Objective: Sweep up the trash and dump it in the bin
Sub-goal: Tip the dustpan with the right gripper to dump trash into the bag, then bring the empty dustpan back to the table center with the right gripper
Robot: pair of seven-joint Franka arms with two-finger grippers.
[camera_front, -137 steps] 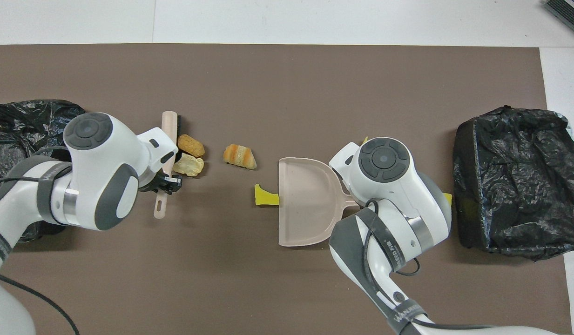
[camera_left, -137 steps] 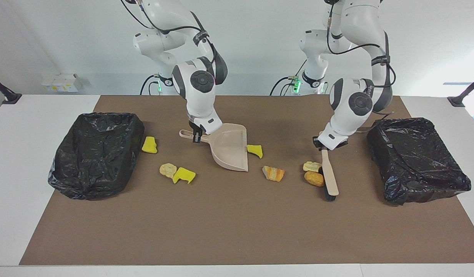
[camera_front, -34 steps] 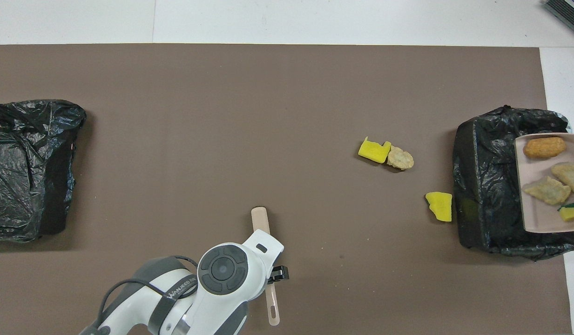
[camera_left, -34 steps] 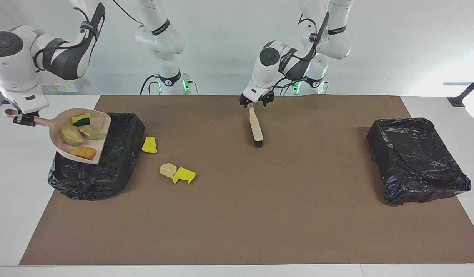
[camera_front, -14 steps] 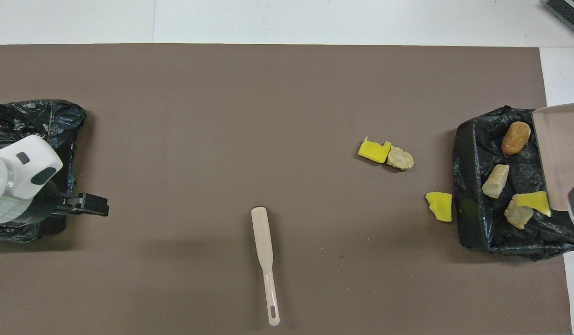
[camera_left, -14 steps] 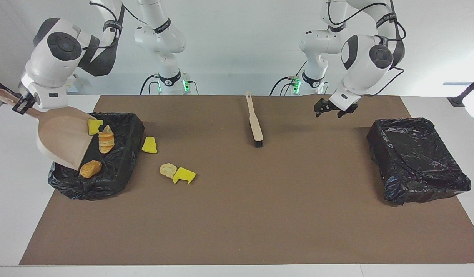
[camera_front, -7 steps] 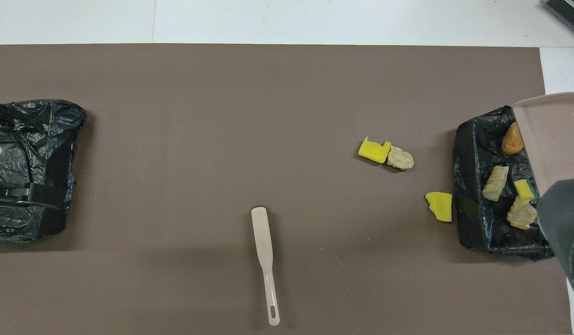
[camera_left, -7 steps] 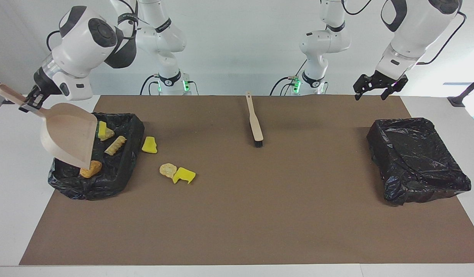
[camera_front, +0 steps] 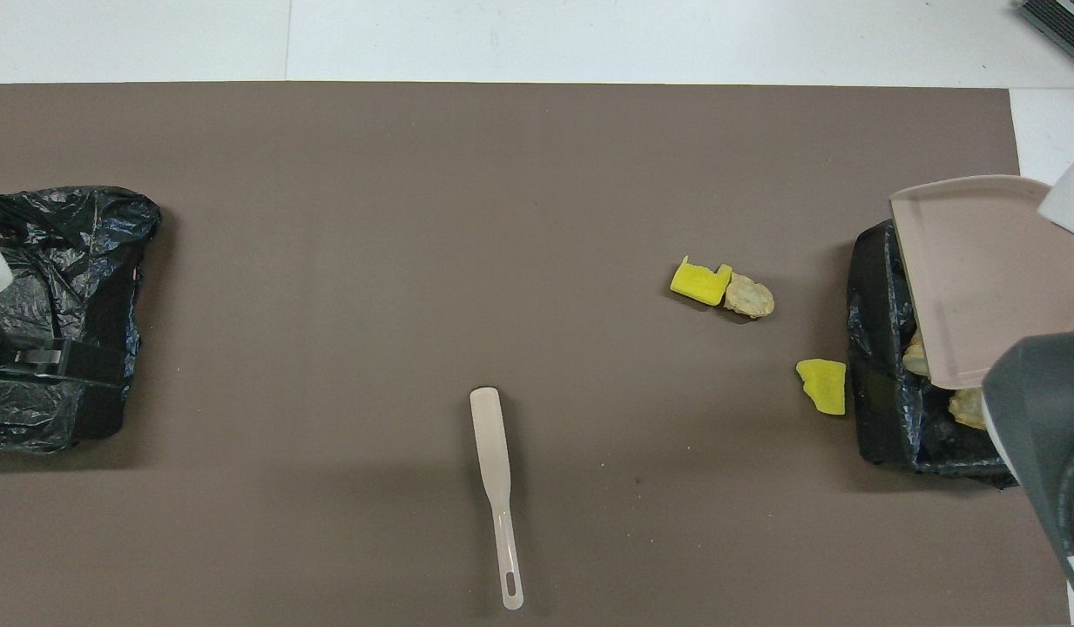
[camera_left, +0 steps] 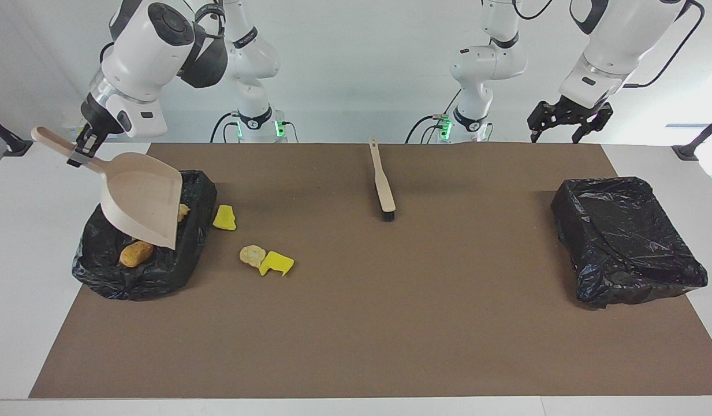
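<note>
My right gripper is shut on the handle of the beige dustpan, held tilted over the black-lined bin at the right arm's end. The pan looks empty. An orange lump and a tan scrap show in that bin; the pan hides the rest. Three scraps lie on the mat: a yellow chunk beside the bin, and a tan lump touching a yellow chunk. The beige brush lies on the mat. My left gripper is open and empty, raised near the other bin.
A second black-lined bin stands at the left arm's end and shows no scraps. The brown mat covers most of the white table. In the overhead view the dustpan covers much of the bin.
The right gripper has carried the dustpan from the middle of the table to the bin at the right arm's end, so it now covers some of the dumped scraps. The left gripper has opened and risen.
</note>
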